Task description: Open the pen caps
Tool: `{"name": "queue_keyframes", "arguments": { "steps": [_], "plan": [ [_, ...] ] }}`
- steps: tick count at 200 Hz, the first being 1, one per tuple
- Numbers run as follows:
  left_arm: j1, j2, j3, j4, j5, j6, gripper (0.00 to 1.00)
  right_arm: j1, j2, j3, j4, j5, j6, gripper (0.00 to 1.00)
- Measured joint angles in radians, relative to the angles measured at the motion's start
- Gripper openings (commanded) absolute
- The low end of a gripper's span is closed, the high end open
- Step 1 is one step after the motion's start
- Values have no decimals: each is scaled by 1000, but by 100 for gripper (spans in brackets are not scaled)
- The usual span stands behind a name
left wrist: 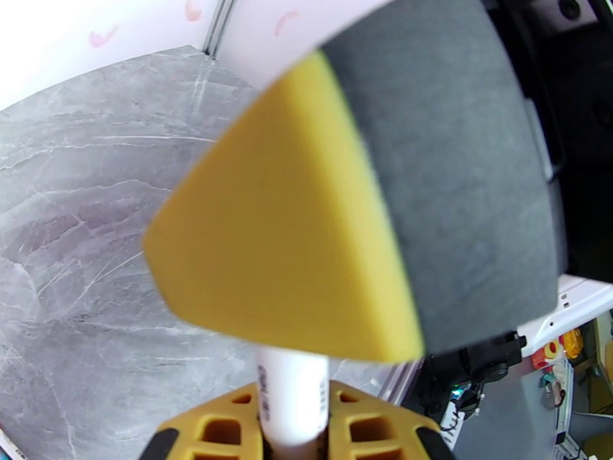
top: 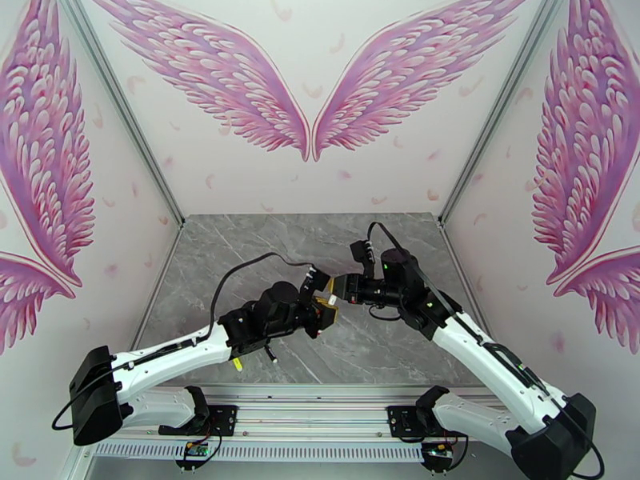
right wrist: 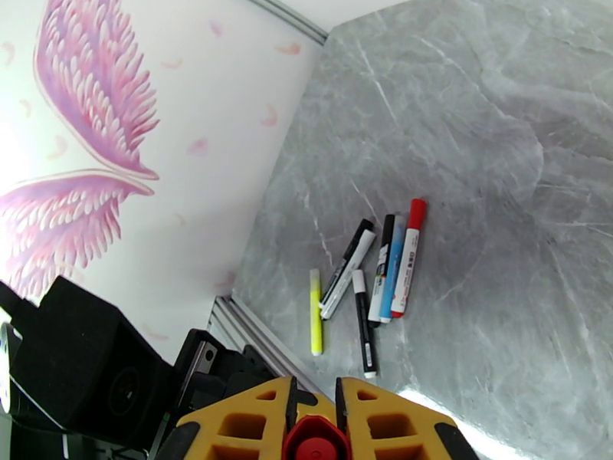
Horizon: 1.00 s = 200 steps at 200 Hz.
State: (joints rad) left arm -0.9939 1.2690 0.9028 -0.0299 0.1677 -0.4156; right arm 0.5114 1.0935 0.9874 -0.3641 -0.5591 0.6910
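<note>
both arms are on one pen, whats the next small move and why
Probably draw the right end effector straight away from the left end effector along the pen's axis: the right is shut on the red cap, the left on the white barrel.

Robot lab booth, a staged test cell, white walls (top: 360,186) with pink wing murals (top: 216,74), metal frame posts (top: 120,106), grey marbled table (top: 240,250), two arms (top: 176,354) bolted to a rail (top: 320,430), loose cables (top: 232,278)
</note>
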Motion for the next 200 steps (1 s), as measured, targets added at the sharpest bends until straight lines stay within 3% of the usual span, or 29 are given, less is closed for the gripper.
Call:
{"name": "queue_keyframes", "arguments": {
  "steps": [18,50,105,200],
  "plan": [
    [13,-22,-8,11,39,-6,0,-16,-4,0,35,-48,-9,13],
    [5,-61,-46,-48,97,1,0,-85,-21,6,120,-16,10,13],
    [-10,-60,-52,-76,30,4,0,-86,-13,15,102,108,39,15],
    [68,-109,-114,-93,-66,-66,0,-86,129,39,-192,280,-203,17]
  ]
}}
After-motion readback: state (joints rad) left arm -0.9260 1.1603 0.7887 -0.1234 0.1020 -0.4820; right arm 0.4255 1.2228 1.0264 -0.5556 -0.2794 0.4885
